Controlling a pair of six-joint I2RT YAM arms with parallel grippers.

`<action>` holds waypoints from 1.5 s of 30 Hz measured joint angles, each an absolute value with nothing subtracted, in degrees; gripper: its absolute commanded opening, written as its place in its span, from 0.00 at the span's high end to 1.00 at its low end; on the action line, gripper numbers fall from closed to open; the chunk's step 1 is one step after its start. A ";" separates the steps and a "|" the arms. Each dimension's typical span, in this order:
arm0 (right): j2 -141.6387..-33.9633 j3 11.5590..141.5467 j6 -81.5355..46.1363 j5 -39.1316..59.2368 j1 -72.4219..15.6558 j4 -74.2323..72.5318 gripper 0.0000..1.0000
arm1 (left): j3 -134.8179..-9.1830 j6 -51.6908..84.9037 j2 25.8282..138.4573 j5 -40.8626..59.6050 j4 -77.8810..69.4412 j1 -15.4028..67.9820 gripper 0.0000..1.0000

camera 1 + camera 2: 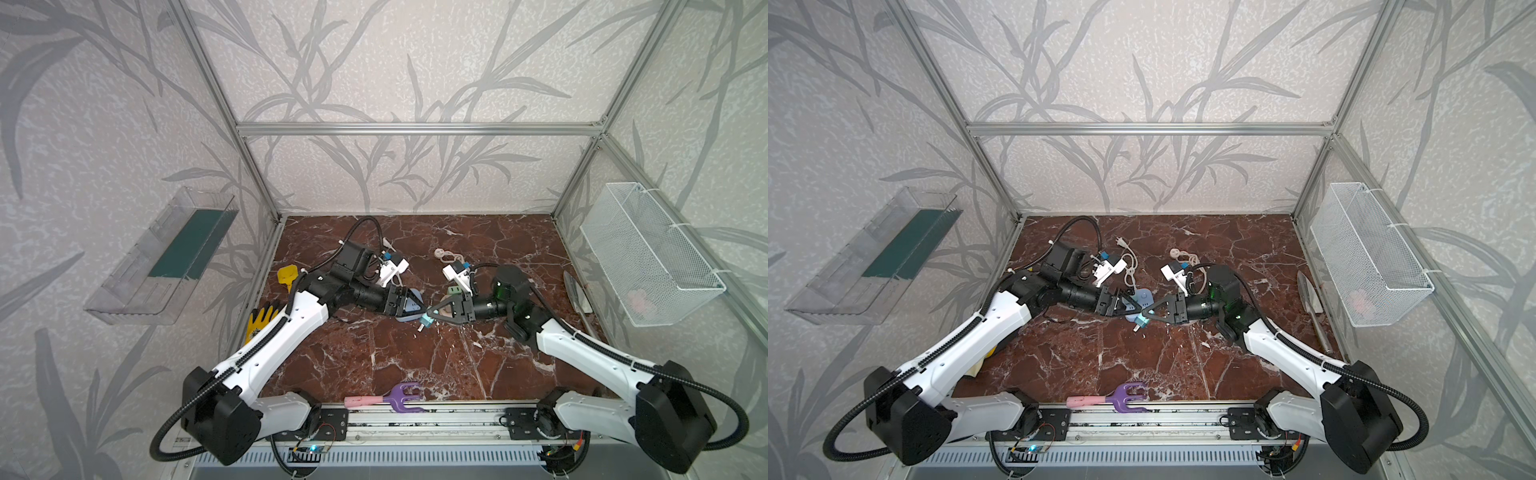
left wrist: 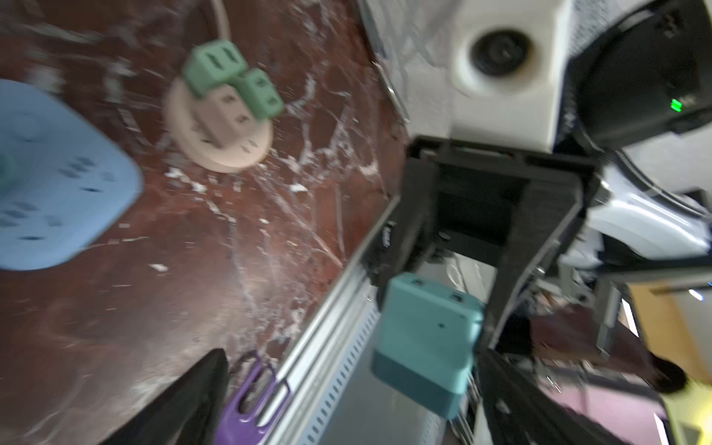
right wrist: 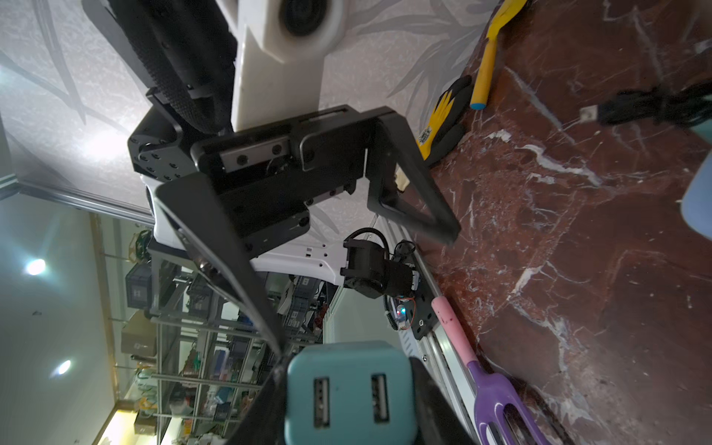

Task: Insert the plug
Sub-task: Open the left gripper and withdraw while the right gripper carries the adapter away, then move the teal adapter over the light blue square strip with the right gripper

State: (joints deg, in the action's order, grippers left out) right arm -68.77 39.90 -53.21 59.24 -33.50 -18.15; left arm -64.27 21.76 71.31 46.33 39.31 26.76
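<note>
Over the table (image 1: 395, 357), right gripper (image 1: 430, 312) pinches a two-tone teal plug (image 3: 350, 397), two USB ports on its face; left gripper (image 1: 1138, 304) gapes wide.

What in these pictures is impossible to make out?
Both top views: the pink object in the wire basket, too small behind the mesh.
Left wrist view: the blue power strip, blurred and cut by the edge.
Right wrist view: prongs of the teal charger, hidden behind its own body.
</note>
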 measured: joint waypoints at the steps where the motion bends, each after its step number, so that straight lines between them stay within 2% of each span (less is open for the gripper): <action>1: -68.71 40.93 -51.42 57.82 -33.71 -15.40 1.00 | -63.37 22.68 70.43 43.09 38.87 25.74 0.01; 6: -67.64 46.54 -42.06 44.77 -36.25 -2.22 1.00 | -57.45 29.85 66.24 28.42 35.33 23.46 0.01; 10: -69.10 53.84 -34.30 28.21 -42.48 8.01 1.00 | -55.48 33.12 64.55 14.90 33.67 23.81 0.01; 16: -75.31 59.07 -25.19 0.23 -54.74 12.21 1.00 | -54.92 35.40 63.07 -0.62 35.42 24.84 0.07; 21: -83.26 60.64 -23.46 -12.29 -55.72 13.06 1.00 | -54.85 36.69 63.13 -8.12 38.02 28.05 0.07; 31: -89.86 60.80 -24.91 -22.17 -55.79 10.90 1.00 | -48.01 38.59 60.10 -8.69 33.63 28.95 0.07; 45: -97.06 62.89 -29.34 -25.52 -55.79 7.44 1.00 | -47.86 38.59 61.19 -9.13 32.18 28.97 0.07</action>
State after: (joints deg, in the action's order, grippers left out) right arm -97.06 62.89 -29.34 -25.52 -55.79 7.44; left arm -47.86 38.59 61.19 -9.13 32.18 28.97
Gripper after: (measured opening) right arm 0.422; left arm 0.934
